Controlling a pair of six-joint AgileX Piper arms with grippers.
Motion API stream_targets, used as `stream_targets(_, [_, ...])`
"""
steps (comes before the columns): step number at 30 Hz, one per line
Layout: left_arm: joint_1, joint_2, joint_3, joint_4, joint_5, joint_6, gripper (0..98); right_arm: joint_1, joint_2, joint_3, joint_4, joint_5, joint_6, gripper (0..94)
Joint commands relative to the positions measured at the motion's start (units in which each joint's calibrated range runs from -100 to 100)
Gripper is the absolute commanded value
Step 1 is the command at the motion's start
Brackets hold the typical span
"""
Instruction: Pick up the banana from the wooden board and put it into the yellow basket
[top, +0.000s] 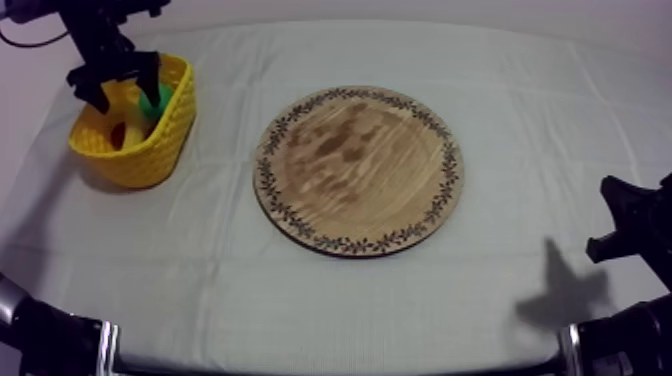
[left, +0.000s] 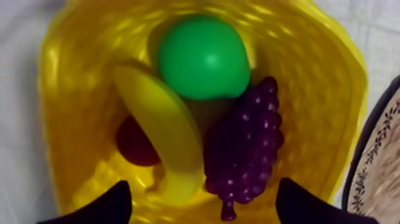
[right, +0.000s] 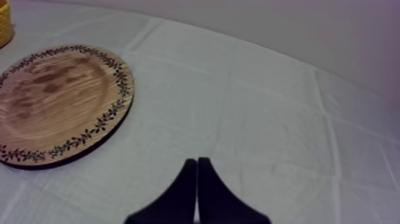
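**In the yellow basket, far left: banana lying among other fruit**

Above that basket, holding the left gripper with fingers spread wide, nothing between them. Inside, finding the banana slantwise between a small red fruit and a bunch of grapes, grapes on the side toward the round wooden board, a green pear overlapping one end. At the middle of the table, right of the basket, noting that board. Low at the right edge, holding the right gripper with fingers pressed together in a narrow wedge, gripping nothing
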Motion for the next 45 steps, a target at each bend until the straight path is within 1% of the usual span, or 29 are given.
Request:
stream_targets(1, [0.06, -2.24, 0.91, 0.16, -1.09, -0.16, 93.9, 0.0, 0.0, 0.05, -0.02, -0.03, 0.01, 0.2])
stream_targets(2, [0.08, -3.42, 1.55, 0.14, -1.82, -0.14, 92.1, 0.0, 0.0, 0.05, -0.02, -0.03, 0.02, 0.2])
stream_targets(7, [0.11, -10.44, 6.02, 0.09, -7.15, -0.1, 77.2, 0.0, 0.0, 0.05, -0.02, -0.03, -0.01, 0.2])
stream_targets(10, [0.12, -15.59, 9.85, 0.37, -10.71, -0.46, 71.1, 0.0, 0.0, 0.05, -0.02, -0.03, -0.02, 0.2])
stream_targets(21, [0.5, -40.1, 28.38, 3.06, -23.87, -3.34, 56.7, 0.0, 0.0, 0.05, -0.02, -0.03, -0.02, 0.2])
stream_targets(25, [1.04, -51.17, 36.51, 3.69, -28.43, -3.37, 49.1, 0.0, 0.0, 0.05, -0.02, -0.03, -0.02, 0.2])
stream_targets(31, [1.68, -67.75, 52.22, 4.07, -37.85, -1.43, 32.3, 0.0, 0.0, 0.05, -0.02, -0.03, 0.01, 0.2])
stream_targets(34, [1.7, -74.3, 60.05, 4.97, -42.95, -2.01, 26.1, 0.0, 0.0, 0.05, -0.02, -0.03, 0.02, 0.2])
stream_targets(37, [1.79, -79.89, 67.26, 5.43, -47.65, -2.38, 21.8, 0.0, 0.0, 0.05, -0.02, -0.03, 0.03, 0.2])
stream_targets(41, [2.94, -86.7, 75.62, 4.98, -52.41, -2.17, 13.2, 0.0, 0.0, 0.05, -0.02, -0.03, 0.03, 0.2])
stream_targets(43, [3.94, -90.1, 79.2, 4.31, -54.33, -1.33, 9.1, 0.0, 0.0, 0.05, -0.02, -0.03, 0.03, 0.2])
stream_targets(45, [4.87, -93.75, 82.27, 3.28, -55.45, 0.16, 6.2, 0.0, 0.0, 0.05, -0.02, -0.03, 0.01, 0.2])
